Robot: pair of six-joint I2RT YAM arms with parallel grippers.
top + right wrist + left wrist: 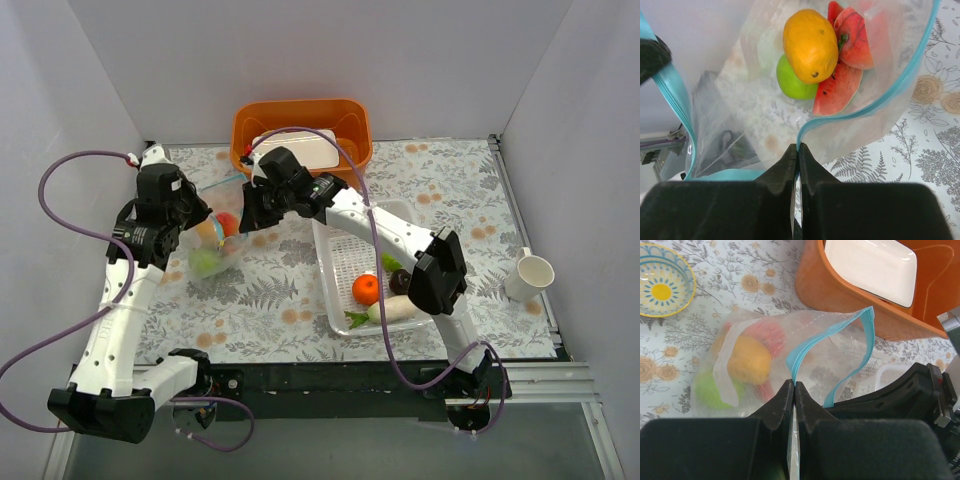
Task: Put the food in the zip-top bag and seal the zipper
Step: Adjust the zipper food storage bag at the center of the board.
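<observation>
1. The zip-top bag (840,360) is held up by its rim above the floral-patterned bench (270,300), left of centre, between the two arms. It is thin, clear, crinkly plastic with a white label patch. I judge it light, floppy and slippery, with no shape of its own.
2. The zipper (805,342) is a thin blue-teal strip along the bag's mouth. It looks like the stiffest part, so the rim is the sensible place to take hold. The film below it would likely slide or bunch.
3. The left end effector (794,388) has its black fingers pressed together on the mouth edge, with a sliver of plastic pinched between them.
4. The right end effector (798,149) is likewise clamped on the rim, right at the teal strip. Between the two holds the mouth gapes open.
5. Inside the bag are a smooth yellow mango (810,45), a round green apple (790,85) and a red watermelon slice (839,95) with black seeds. All look like hard, glossy toy pieces — light, and the round ones probably prone to roll.
6. To the right, a white mesh basket (325,260) holds an orange (365,289), a dark purple fruit (400,281) and a white radish (397,310) with green leaves. None of these is bagged yet.
7. Behind the bag, an orange plastic bin (830,295) holds a white tray (870,262). A white cup (530,275) stands at the far right, and a yellow-and-blue patterned bowl (662,280) sits near the bag.
</observation>
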